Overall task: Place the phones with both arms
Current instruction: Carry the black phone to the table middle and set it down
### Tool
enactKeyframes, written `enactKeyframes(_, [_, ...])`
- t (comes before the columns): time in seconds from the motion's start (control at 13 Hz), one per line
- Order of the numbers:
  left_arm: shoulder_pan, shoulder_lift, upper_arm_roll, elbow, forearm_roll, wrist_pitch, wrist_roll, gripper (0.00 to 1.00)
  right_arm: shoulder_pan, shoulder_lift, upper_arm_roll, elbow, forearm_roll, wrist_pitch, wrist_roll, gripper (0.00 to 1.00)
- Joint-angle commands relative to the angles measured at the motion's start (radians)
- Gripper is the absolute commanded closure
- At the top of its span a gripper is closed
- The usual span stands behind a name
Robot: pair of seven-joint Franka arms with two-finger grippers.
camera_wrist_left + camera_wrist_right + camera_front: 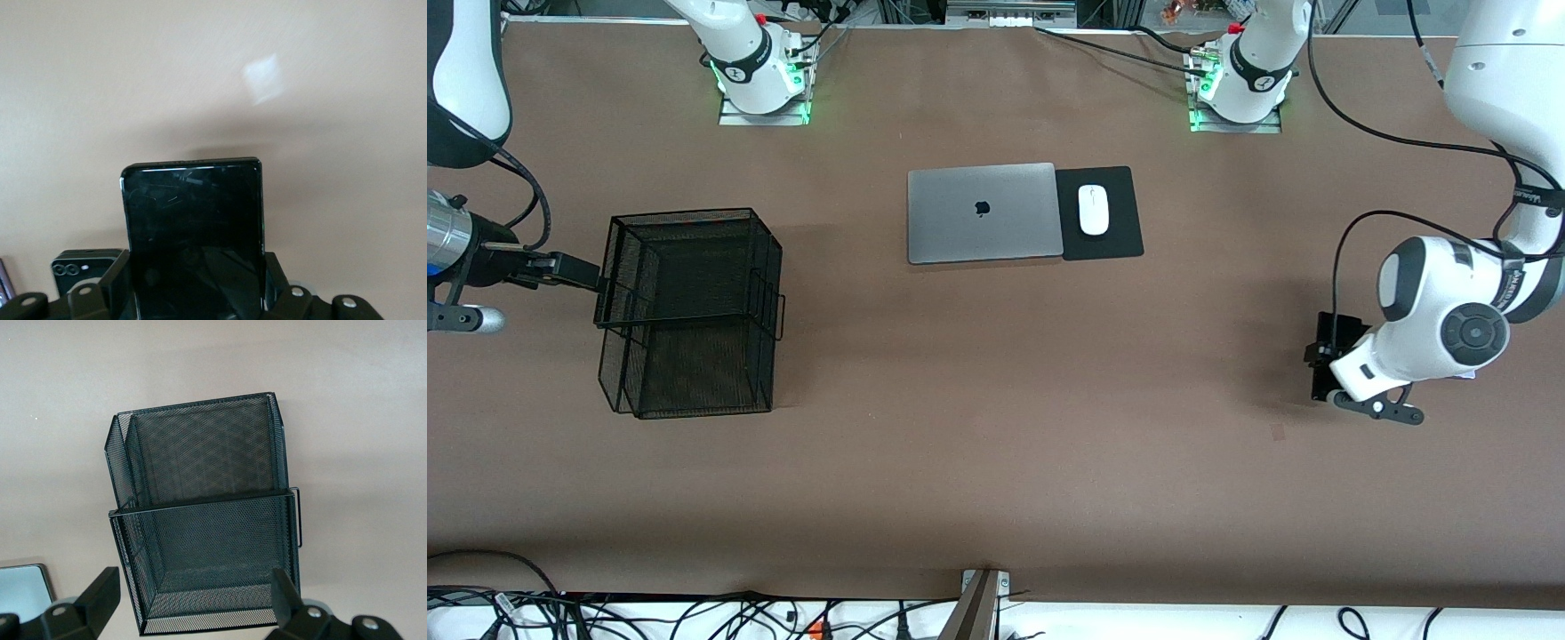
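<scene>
At the left arm's end of the desk [996, 444], the left pincer [197, 293] is clenched on the long black phone [192, 227]. It holds the phone by one end. The long side of the phone sticks straight out from the pincer, with the free end pointing away from the wrist. Just beside the pincer lies a small square phone [83, 267] with two round lenses, flat on the desk. In the front view the big white wrist hides most of this, so only a black edge shows there.

The black mesh basket [689, 311] stands well apart, at the right arm's end of the desk. That looks like the place for the phones, but this is only a guess. The right pincer [193, 600] is by the basket, with its fingers spread wide and nothing in them. The basket's open mouth faces it.

So the left arm has the phone, and the right arm is nearer to the basket. The phone must travel the whole way along the desk, past the silver laptop [983, 213] and the white mouse [1093, 210].
</scene>
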Motion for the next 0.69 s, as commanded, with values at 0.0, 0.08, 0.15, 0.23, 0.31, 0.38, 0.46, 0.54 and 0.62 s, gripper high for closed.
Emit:
enactKeyframes(0.0, [-0.094, 0.039, 0.008, 0.068, 0.008, -0.035, -0.161, 0.61, -0.005, -0.006, 0.007, 0.003, -0.012, 0.000, -0.001, 0.00])
enactKeyframes(0.08, [-0.131, 0.052, 0.008, 0.082, 0.008, -0.035, -0.219, 0.61, -0.005, -0.006, 0.007, 0.003, -0.012, 0.000, -0.001, 0.00])
enactKeyframes(0.15, [-0.160, 0.074, 0.007, 0.106, 0.008, -0.035, -0.276, 0.61, -0.005, -0.006, 0.007, 0.003, -0.012, 0.000, -0.001, 0.00])
enactKeyframes(0.23, [-0.198, 0.088, 0.008, 0.128, 0.006, -0.035, -0.342, 0.61, -0.005, -0.006, 0.007, 0.003, -0.012, 0.000, -0.001, 0.00])
enactKeyframes(0.31, [-0.238, 0.115, 0.008, 0.160, 0.006, -0.036, -0.408, 0.61, -0.005, -0.006, 0.007, 0.003, -0.012, 0.000, -0.001, 0.00])
enactKeyframes(0.38, [-0.278, 0.138, 0.008, 0.189, -0.009, -0.036, -0.461, 0.61, -0.005, -0.006, 0.007, 0.004, -0.012, 0.000, -0.001, 0.00])
enactKeyframes(0.46, [-0.310, 0.160, 0.008, 0.217, -0.035, -0.036, -0.497, 0.61, -0.003, -0.006, 0.007, 0.003, -0.012, 0.000, -0.001, 0.00])
enactKeyframes(0.54, [-0.350, 0.181, 0.010, 0.247, -0.062, -0.036, -0.535, 0.61, -0.002, -0.006, 0.007, 0.004, -0.012, 0.000, -0.001, 0.00])
enactKeyframes(0.62, [-0.384, 0.200, 0.014, 0.275, -0.084, -0.036, -0.577, 0.61, -0.003, -0.006, 0.007, 0.004, -0.012, 0.000, -0.001, 0.00])
